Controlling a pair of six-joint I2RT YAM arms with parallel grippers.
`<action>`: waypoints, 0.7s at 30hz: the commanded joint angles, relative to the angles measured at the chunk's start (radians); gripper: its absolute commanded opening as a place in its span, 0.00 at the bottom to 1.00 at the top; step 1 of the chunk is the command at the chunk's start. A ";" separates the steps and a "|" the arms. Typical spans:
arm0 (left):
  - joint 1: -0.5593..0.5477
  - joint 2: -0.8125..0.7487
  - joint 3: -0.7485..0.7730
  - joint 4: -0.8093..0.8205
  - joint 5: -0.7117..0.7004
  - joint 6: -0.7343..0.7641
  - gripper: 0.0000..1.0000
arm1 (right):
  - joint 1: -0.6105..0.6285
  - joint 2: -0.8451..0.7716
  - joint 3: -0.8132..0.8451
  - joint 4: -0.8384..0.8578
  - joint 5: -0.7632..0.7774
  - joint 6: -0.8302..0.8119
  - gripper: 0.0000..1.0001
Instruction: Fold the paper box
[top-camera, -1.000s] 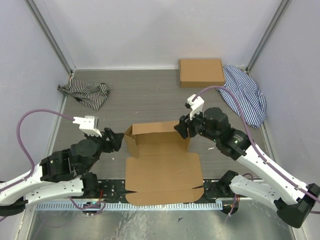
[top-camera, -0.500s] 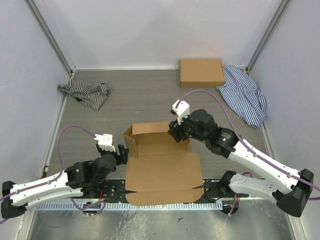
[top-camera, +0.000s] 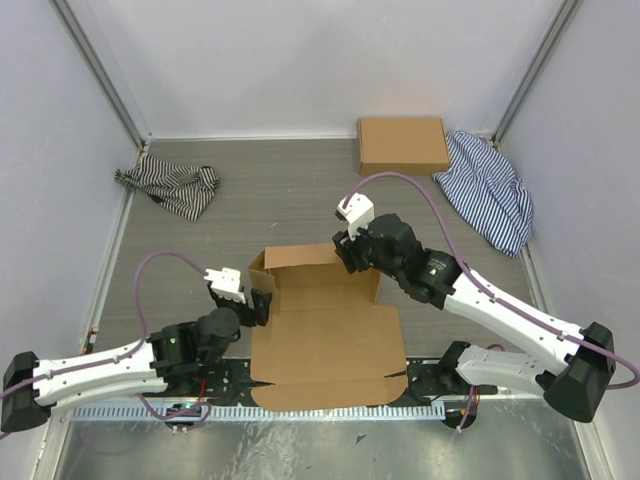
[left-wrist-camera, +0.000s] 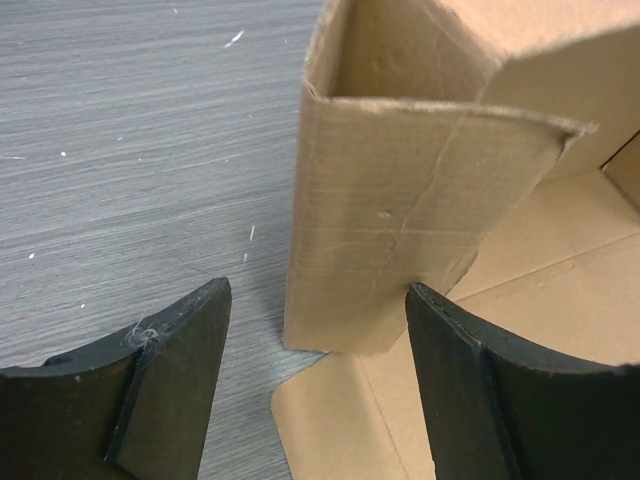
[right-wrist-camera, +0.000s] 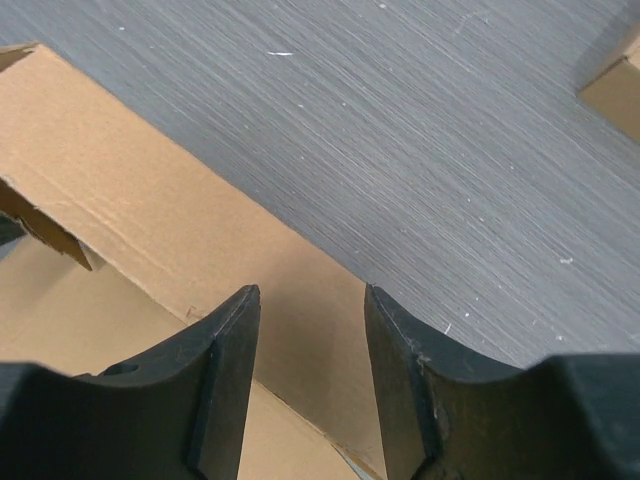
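The paper box (top-camera: 325, 335) lies unfolded in the middle of the table, its back wall and left side flap raised. My left gripper (top-camera: 262, 306) is at the box's left rear corner. In the left wrist view its jaws (left-wrist-camera: 315, 292) stand wide open, and the upright side flap (left-wrist-camera: 400, 230) sits between the fingertips, touching neither. My right gripper (top-camera: 345, 258) hovers over the back wall. In the right wrist view it (right-wrist-camera: 310, 295) is open, with the back wall (right-wrist-camera: 170, 230) showing below the gap and nothing pinched.
A flat, flapless cardboard box (top-camera: 403, 145) lies at the back right, with a striped cloth (top-camera: 490, 190) beside it. Another striped cloth (top-camera: 170, 186) is bunched at the back left. Walls enclose the table on three sides.
My left arm has dropped low and slid right to the box's left flap, its jaws widening. My right gripper has moved left along the back wall.
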 joint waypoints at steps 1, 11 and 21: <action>0.000 0.116 0.024 0.136 0.029 0.038 0.77 | 0.002 -0.033 0.028 0.082 0.155 0.074 0.49; 0.000 0.190 0.041 0.174 0.049 0.050 0.76 | -0.144 0.161 0.263 0.037 0.071 0.174 0.42; 0.000 0.173 0.048 0.158 0.045 0.070 0.75 | -0.148 0.658 0.686 -0.209 -0.133 0.221 0.39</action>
